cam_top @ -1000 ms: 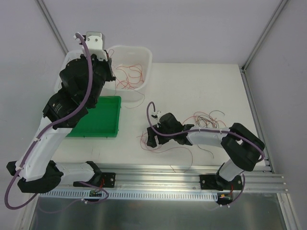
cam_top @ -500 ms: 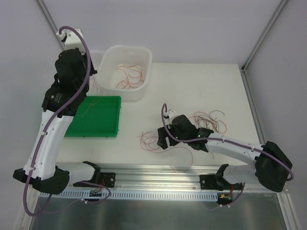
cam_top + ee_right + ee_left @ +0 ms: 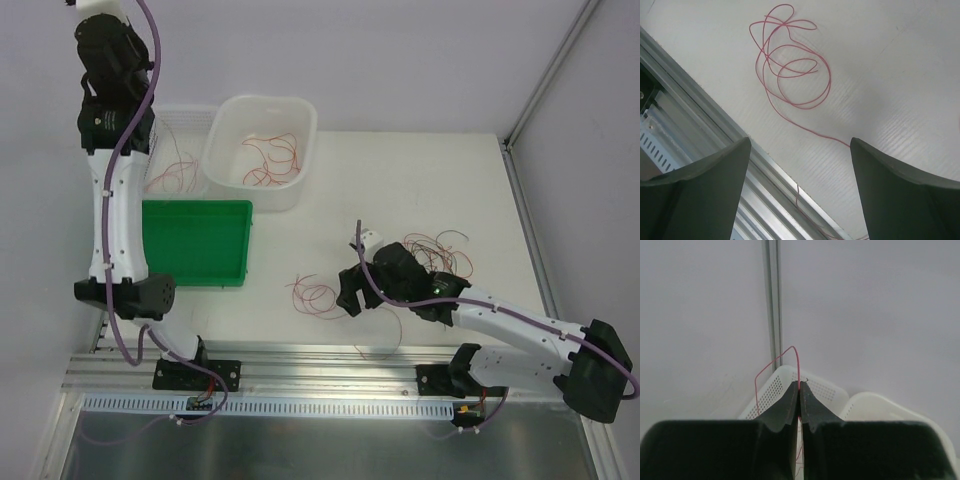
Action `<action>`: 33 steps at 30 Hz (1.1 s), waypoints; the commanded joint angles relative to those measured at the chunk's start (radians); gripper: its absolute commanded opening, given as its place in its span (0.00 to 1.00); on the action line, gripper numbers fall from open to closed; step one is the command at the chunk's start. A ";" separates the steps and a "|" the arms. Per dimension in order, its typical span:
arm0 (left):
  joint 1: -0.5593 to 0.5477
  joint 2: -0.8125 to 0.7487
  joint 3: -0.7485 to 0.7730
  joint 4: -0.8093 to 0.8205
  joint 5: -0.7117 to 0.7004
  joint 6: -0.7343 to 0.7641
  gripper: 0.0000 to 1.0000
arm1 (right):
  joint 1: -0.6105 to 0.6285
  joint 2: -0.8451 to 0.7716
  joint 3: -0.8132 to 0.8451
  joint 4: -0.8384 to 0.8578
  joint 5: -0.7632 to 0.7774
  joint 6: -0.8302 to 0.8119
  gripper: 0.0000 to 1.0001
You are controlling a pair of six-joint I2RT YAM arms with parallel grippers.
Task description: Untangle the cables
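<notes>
A tangle of thin red, orange and black cables [image 3: 432, 255] lies on the white table at the right. A separate red wire loop [image 3: 315, 295] lies left of it and also shows in the right wrist view [image 3: 790, 60]. My right gripper [image 3: 350, 292] is open and empty [image 3: 800, 142], hovering just right of that loop near the front rail. My left arm [image 3: 112, 90] is raised high at the far left. Its gripper [image 3: 800, 385] is shut on a thin red wire [image 3: 799, 362] that arches above the fingertips.
A perforated white basket [image 3: 180, 115] holding red wires stands at the back left; it also shows in the left wrist view [image 3: 775, 385]. A white bin [image 3: 300, 110] with red wires stands beside it. A green tray [image 3: 195, 240] lies in front. An aluminium rail [image 3: 330, 365] runs along the front edge.
My left arm has risen and swung left from the white bin to above the perforated basket. My right gripper has shifted slightly right, away from the red loop.
</notes>
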State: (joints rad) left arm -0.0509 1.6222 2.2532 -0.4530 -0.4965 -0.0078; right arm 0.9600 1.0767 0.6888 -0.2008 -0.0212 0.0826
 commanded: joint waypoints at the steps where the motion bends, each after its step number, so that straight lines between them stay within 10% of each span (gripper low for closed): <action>1: 0.072 0.117 0.120 0.063 0.065 0.011 0.00 | 0.006 -0.047 -0.005 -0.048 0.048 -0.035 0.85; 10: 0.166 0.373 0.131 0.175 0.144 -0.046 0.05 | 0.006 -0.070 0.017 -0.098 0.056 -0.049 0.86; 20: 0.184 0.274 -0.131 0.175 0.317 -0.145 0.99 | 0.006 -0.061 0.028 -0.121 0.067 -0.044 0.86; 27: 0.126 -0.112 -0.631 0.134 0.518 -0.314 0.99 | 0.006 -0.156 0.018 -0.170 0.159 -0.038 0.86; 33: -0.133 -0.407 -1.026 0.065 0.590 -0.380 0.99 | 0.003 -0.233 0.008 -0.221 0.228 -0.026 0.88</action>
State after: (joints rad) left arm -0.0898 1.2781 1.3643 -0.3431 -0.0097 -0.3107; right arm 0.9607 0.8883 0.6895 -0.3843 0.1398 0.0486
